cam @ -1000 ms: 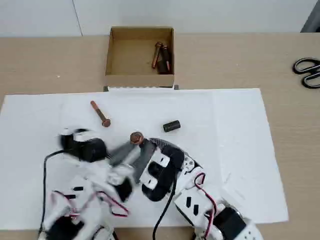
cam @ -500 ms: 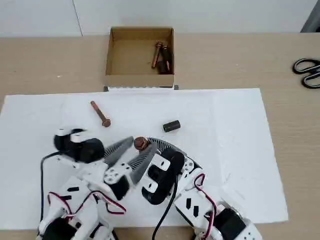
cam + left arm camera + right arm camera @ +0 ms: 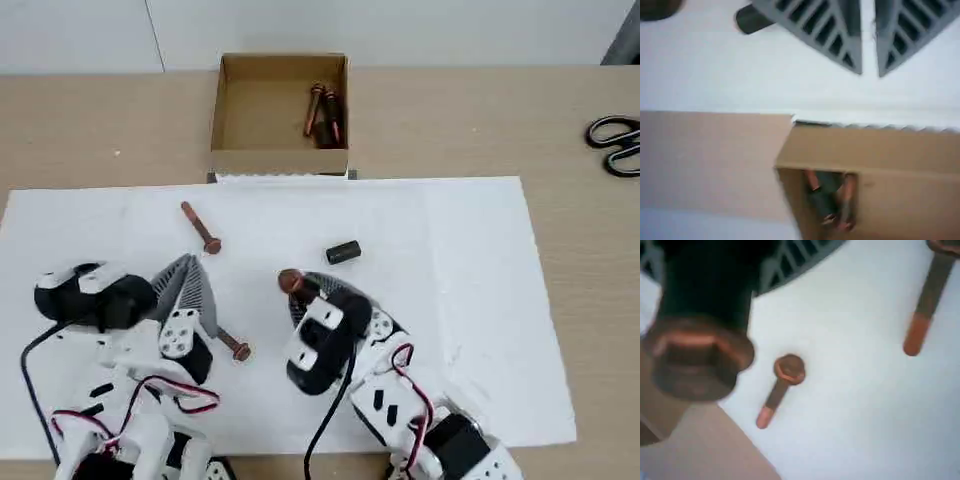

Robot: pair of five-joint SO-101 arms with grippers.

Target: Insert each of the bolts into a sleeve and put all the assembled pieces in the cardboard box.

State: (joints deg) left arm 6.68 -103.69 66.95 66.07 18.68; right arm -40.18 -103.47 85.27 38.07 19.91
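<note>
Seen from above, two white robot arms reach in from the near edge of a wooden desk, over a white paper sheet that covers the near part of it. The left fingers are grey and ribbed; they stand a narrow gap apart with nothing between them, and they hang over the sheet at the near left. A nearer loose bolt, copper in colour, lies flat on the sheet just beside the left arm. To its right, the right fingers are clamped on a sleeved bolt, a copper bolt seated in a dark sleeve. Its flanged head faces up and it is held above the middle of the sheet. A little farther on, a loose sleeve, short and black, lies on its side on the paper. A farther loose bolt lies at a slant to the left of it, well apart. Past the sheet's far edge an open cardboard box sits on the bare desk, with assembled pieces lying against its right wall. Scissors lie at the far right edge of the desk
</note>
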